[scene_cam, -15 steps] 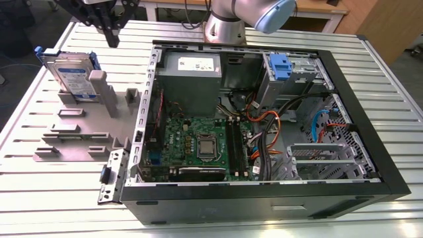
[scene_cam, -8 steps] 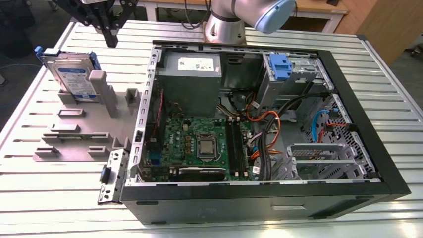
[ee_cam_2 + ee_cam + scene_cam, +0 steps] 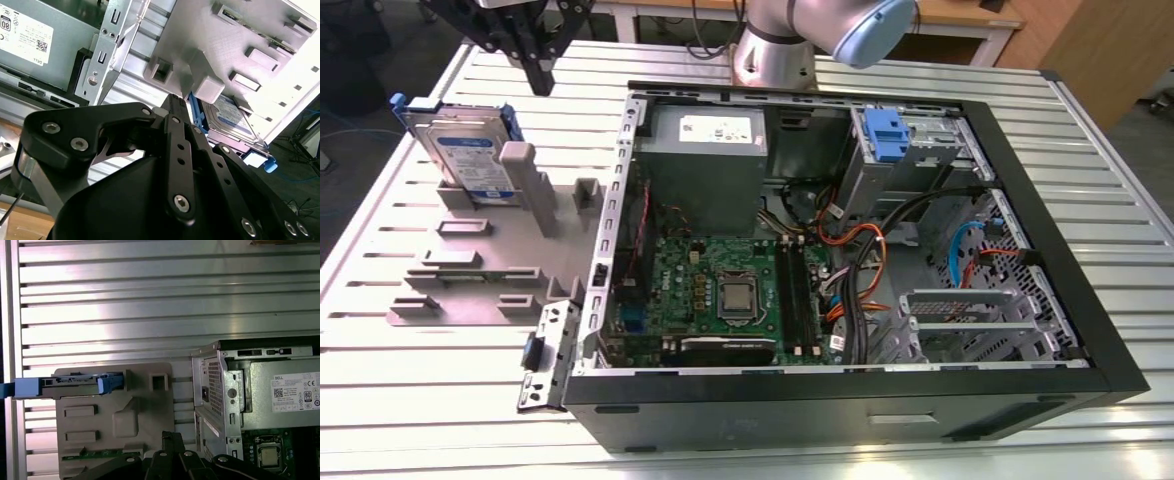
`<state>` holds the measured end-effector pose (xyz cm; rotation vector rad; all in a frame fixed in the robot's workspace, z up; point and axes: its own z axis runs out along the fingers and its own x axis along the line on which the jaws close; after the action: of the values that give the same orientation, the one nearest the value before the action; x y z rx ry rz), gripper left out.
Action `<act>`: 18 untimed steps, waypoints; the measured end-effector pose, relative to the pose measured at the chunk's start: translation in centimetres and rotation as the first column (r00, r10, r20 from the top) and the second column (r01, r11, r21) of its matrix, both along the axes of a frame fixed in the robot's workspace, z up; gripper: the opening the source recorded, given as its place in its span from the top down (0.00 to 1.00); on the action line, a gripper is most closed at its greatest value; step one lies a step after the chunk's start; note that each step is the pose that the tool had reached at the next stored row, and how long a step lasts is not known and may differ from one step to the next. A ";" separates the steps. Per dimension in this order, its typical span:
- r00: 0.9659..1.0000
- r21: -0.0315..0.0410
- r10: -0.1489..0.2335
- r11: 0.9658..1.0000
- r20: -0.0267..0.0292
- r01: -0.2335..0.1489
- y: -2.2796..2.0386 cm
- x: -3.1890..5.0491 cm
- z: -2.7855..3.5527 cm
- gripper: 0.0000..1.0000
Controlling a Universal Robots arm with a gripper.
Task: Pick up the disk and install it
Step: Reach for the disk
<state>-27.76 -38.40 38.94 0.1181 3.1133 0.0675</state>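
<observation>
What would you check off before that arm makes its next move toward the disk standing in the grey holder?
1. The disk stands on edge in the grey holder, against a post: ok.
2. The gripper is apart from the disk, not touching it: ok.
3. The computer case lies open: ok.
4. A free slot in the drive bay, where a blue bracket sits: cannot tell.
5. The orange cables lie clear of the bay: cannot tell.

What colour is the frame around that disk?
Blue, framing the disk; clearest in the exterior view.
</observation>
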 end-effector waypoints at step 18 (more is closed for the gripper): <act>1.000 0.000 0.000 1.000 0.000 0.000 1.39 -1.48 -0.07 0.89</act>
<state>-29.25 -37.02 38.88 0.1179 3.1133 0.0675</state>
